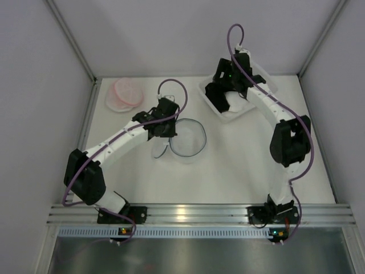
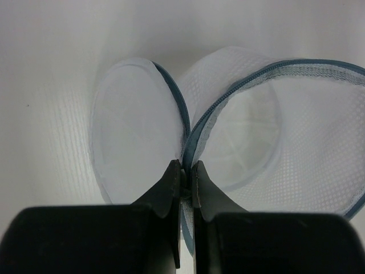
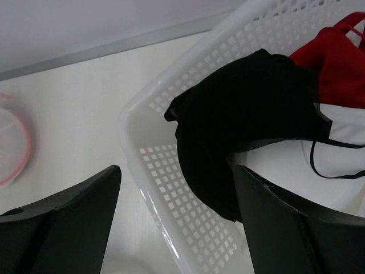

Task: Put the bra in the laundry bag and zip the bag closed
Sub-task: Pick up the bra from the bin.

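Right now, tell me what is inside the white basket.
A black bra lies against the perforated wall of the basket, with a red garment behind it and white fabric below. Whatever lies under them is covered.

I'm working in a lab cell, grey walls [image 1: 34, 85] boxing in a white table [image 1: 228, 171], aluminium rail [image 1: 194, 214] running along its near edge.

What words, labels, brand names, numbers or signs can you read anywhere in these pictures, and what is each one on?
None: no view shows any readable text.
The mesh laundry bag carries no visible tag or print.
The white basket, the black garment and the red garment show no label.
The arms and the table in the top view bear no marking large enough to read.
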